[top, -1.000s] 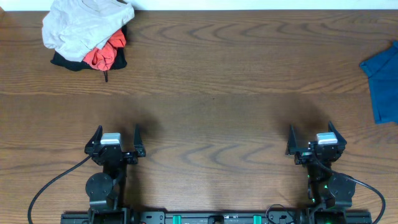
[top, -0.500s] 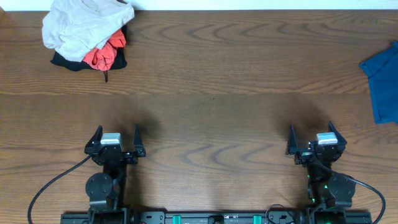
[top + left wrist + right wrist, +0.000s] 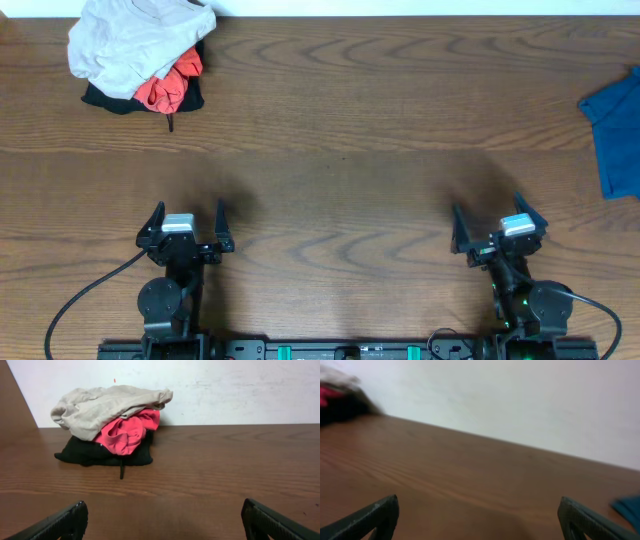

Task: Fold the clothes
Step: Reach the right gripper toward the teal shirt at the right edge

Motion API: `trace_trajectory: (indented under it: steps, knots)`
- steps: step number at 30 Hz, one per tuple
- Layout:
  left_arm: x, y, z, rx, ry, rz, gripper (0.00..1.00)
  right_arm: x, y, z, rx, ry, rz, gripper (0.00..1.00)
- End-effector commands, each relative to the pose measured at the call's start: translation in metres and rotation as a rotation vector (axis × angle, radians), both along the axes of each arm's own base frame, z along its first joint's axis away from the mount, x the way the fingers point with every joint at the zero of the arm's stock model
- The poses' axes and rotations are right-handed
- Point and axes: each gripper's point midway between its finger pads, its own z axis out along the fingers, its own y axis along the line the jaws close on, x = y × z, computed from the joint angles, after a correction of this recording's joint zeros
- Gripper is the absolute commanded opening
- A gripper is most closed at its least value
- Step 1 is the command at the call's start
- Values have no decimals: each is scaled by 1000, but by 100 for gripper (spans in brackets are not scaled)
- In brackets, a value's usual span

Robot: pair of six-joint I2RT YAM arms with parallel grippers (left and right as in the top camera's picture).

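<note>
The clothes [image 3: 615,130], a deep teal-blue shirt, lie at the table's far right edge, mostly cut off by the overhead view; a blue corner [image 3: 627,507] shows at the right of the right wrist view. My left gripper [image 3: 186,222] sits near the front left, open and holding nothing, with only bare wood between its fingers [image 3: 65,522]. My right gripper [image 3: 490,222] sits near the front right, open and holding nothing, well short of the shirt and turned a little to the left.
A pile of other garments [image 3: 140,55], pale beige over orange-red and black, lies at the back left corner, straight ahead in the left wrist view [image 3: 110,422]. A white wall [image 3: 225,390] runs behind the table's far edge.
The right arm has swung slightly left, its gripper shifting and rotating; the right wrist view is blurred by motion. The left arm and all garments have stayed put.
</note>
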Motion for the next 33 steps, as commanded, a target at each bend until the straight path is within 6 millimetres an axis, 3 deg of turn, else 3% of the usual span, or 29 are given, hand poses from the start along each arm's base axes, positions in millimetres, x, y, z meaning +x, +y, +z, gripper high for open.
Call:
trace_trajectory:
  steps: [1, 4, 7, 12, 19, 24, 33]
  knots:
    - [-1, -6, -13, 10, 44, -38, 98, -13, 36, 13, 74, -30, 220, 99]
    - [-1, -6, -13, 9, 44, -38, 98, -30, 61, 40, 56, -147, 393, 99]
    - [-1, -6, -13, 9, 44, -38, 98, -46, 70, 74, 8, -310, 462, 99]
    - [-1, -6, -13, 9, 44, -38, 98, -65, 68, 124, -2, -487, 454, 99]
    - [-1, -6, -13, 9, 44, -38, 98, -68, 66, 171, -43, -485, 425, 99]
    - [-1, -6, -13, 9, 44, -38, 98, -32, 56, 175, -64, -308, 348, 99]
    - [-1, -6, -13, 9, 44, -38, 98, 60, 50, 129, 6, 246, 333, 99]
